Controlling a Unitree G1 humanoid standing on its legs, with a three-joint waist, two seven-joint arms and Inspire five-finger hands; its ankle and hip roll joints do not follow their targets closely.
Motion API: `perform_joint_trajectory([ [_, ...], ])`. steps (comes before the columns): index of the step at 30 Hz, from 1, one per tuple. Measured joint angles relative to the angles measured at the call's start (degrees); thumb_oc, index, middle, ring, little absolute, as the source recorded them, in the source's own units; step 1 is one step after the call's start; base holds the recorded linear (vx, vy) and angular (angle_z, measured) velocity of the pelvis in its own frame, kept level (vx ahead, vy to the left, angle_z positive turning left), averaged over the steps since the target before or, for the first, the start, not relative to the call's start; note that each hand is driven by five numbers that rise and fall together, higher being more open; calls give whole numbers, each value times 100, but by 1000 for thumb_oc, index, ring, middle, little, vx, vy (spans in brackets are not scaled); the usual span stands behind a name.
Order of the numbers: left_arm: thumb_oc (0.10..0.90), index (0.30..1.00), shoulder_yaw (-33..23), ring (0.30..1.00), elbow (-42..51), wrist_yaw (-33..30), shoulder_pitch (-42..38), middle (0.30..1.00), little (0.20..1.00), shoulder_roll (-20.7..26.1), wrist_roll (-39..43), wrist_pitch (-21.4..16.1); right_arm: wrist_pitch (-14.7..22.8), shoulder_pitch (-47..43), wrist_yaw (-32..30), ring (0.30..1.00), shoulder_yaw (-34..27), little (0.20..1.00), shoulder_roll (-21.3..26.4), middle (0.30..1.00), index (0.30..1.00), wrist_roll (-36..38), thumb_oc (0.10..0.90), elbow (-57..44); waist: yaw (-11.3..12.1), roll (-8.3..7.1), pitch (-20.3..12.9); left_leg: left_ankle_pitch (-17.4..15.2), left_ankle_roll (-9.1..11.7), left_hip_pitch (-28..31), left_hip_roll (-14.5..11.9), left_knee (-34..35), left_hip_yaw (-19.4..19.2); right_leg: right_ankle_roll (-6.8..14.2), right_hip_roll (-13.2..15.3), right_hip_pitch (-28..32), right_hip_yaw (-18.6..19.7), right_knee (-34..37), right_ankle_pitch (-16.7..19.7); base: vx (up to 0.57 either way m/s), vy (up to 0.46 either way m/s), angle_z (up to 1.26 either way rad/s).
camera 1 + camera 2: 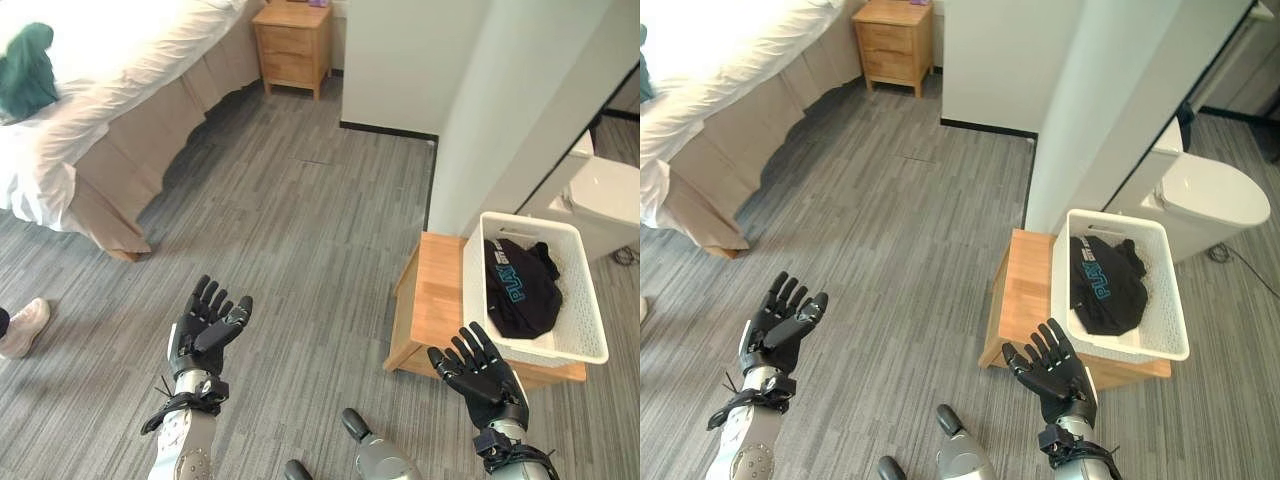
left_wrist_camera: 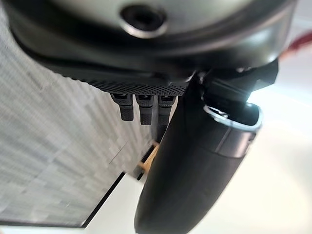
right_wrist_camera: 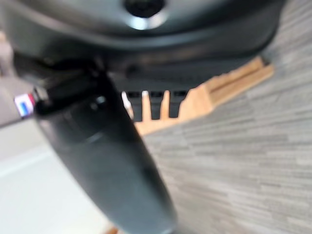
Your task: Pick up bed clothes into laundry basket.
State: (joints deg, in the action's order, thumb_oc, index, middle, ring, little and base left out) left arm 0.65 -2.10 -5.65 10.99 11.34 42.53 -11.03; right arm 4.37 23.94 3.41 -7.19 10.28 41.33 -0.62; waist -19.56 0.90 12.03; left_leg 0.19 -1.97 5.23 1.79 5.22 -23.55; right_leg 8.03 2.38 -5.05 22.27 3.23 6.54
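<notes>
The left hand point(image 1: 207, 325) is raised over bare floor, palm up, fingers spread and straight, holding nothing; the right hand point(image 1: 484, 375) hangs likewise with fingers splayed and empty, just at the near edge of the low wooden tabletop point(image 1: 433, 300); a wide stretch of grey, plank-patterned floor point(image 1: 300, 210) lies open between the two hands and runs on to the bed point(image 1: 110, 70) at the far left.

The laundry basket point(image 1: 578, 300) is white plastic, rectangular with slotted walls, and sits on the right part of the tabletop, overhanging its far edge beside a white wall corner point(image 1: 480, 110); a crumpled black garment point(image 1: 520, 285) with pale lettering lies inside it, against the near wall.

The bed carries smooth white bedding that drapes over a beige skirt down to the floor; a dark green garment point(image 1: 25, 70) lies bunched on top of the bedding at the view's left edge, well apart from both hands and from the basket; a wooden nightstand point(image 1: 291, 42) with drawers stands by the bed's far end; a person's pale shoe point(image 1: 22, 326) rests on the floor to the left of the left hand; a white toilet point(image 1: 1210, 195) stands beyond the basket.
</notes>
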Motion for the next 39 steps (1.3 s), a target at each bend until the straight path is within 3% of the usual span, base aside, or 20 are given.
perform_joint_trajectory([
  [6, 800, 900, 179, 900, 13, 102, -128, 900, 900, -92, 3, -1, 0, -103, -12, 900, 11, 900, -3, 900, 900, 13, 800, 1, 5, 32, 98, -19, -1, 26, -10, 1, -100, -12, -5, 14, 76, 13, 24, 6, 35, -10],
  [13, 800, 900, 117, 900, 5, 104, -21, 900, 900, -155, 5, -7, 1, -360, -11, 900, 249, 900, 197, 900, 900, 9, 800, 1, 365, 42, 132, -5, 30, 41, -55, -1, 291, -65, 52, 241, -316, 186, 28, 34, -50, 28],
  [18, 800, 900, -190, 900, 35, 17, 303, 900, 900, -285, 6, -13, 0, -758, 2, 900, 480, 900, 301, 900, 900, -16, 800, -13, 1003, 52, 133, 84, 90, 77, -133, -13, 854, -231, 31, 544, -865, 191, -36, 22, -79, 55],
  [24, 800, 900, -413, 900, 40, -46, 704, 900, 900, -307, 13, -12, -13, -907, 29, 900, 766, 900, 309, 900, 900, -77, 800, -15, 1458, 11, 112, 107, 106, 115, -147, -15, 1283, -328, 60, 770, -1292, 192, -154, 22, -77, 41],
  [28, 800, 900, -418, 900, 48, -45, 735, 900, 900, -304, 12, -12, -141, -855, 32, 900, 802, 900, 309, 900, 900, -137, 800, -13, 1583, -58, 71, 115, 115, 125, -136, -15, 1500, -362, 89, 867, -1507, 192, -230, 18, -56, 30],
  [39, 800, 900, -305, 900, 110, 0, 646, 900, 900, -302, 5, -3, -164, -655, 24, 900, 770, 900, 300, 900, 900, -227, 800, -12, 1551, -155, -164, 136, 131, 154, -139, -15, 1766, -361, 98, 1019, -1756, 193, -314, 14, -47, 12],
])
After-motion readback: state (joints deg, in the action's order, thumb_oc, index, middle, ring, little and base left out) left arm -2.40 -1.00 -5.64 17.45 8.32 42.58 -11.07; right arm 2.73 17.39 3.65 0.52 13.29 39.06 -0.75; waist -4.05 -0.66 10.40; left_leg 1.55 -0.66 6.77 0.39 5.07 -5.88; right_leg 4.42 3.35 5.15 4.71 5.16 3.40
